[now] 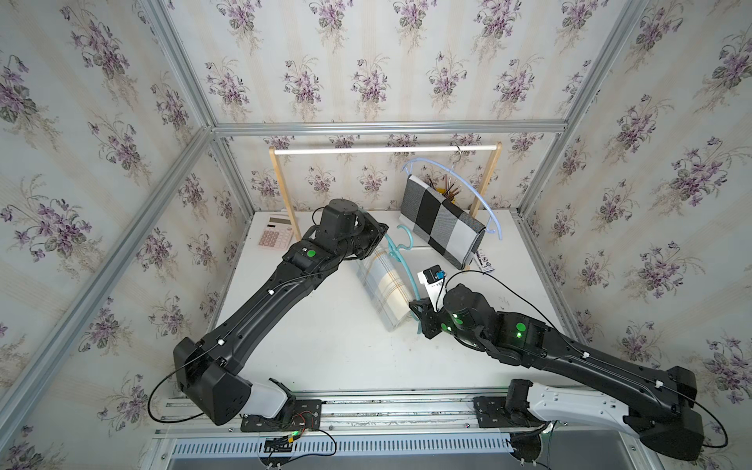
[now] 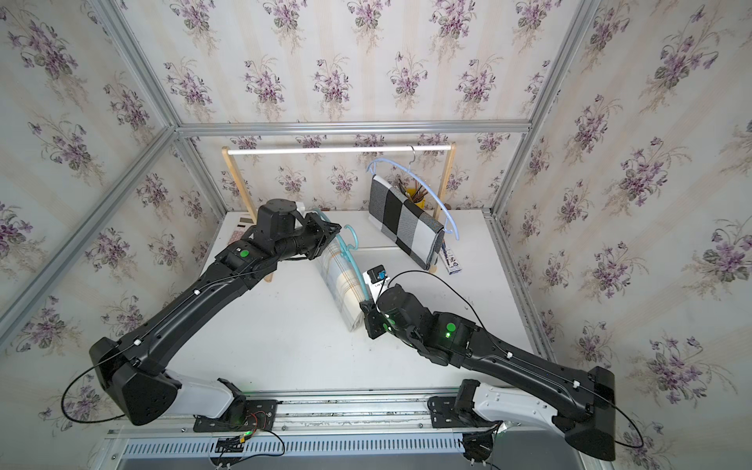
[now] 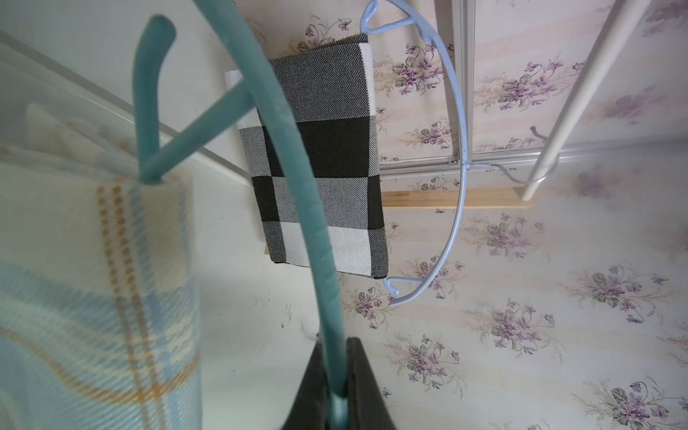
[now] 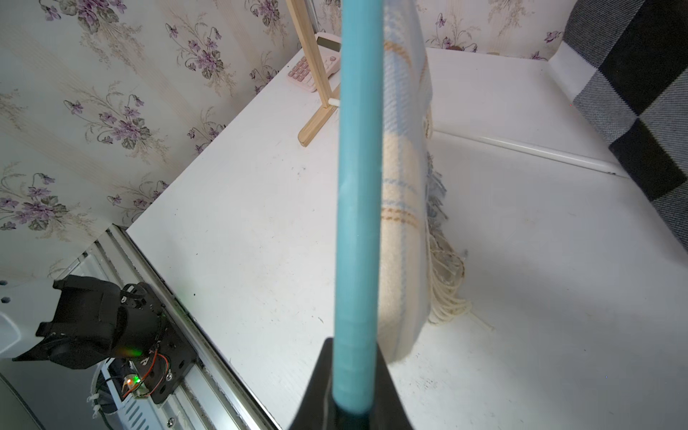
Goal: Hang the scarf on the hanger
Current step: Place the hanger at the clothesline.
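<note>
Both grippers hold a teal hanger above the white table. My left gripper is shut on its far end, where the teal wire runs out between the jaws. Shut on the near end of the same teal hanger is my right gripper. A cream scarf with blue and tan checks drapes over the hanger's bar. Its fringe hangs above the table.
A wooden rack with a white rail stands at the back. A pale blue hanger with a black-and-white checked cloth hangs from it. A pink calculator lies back left, a pencil cup behind the cloth.
</note>
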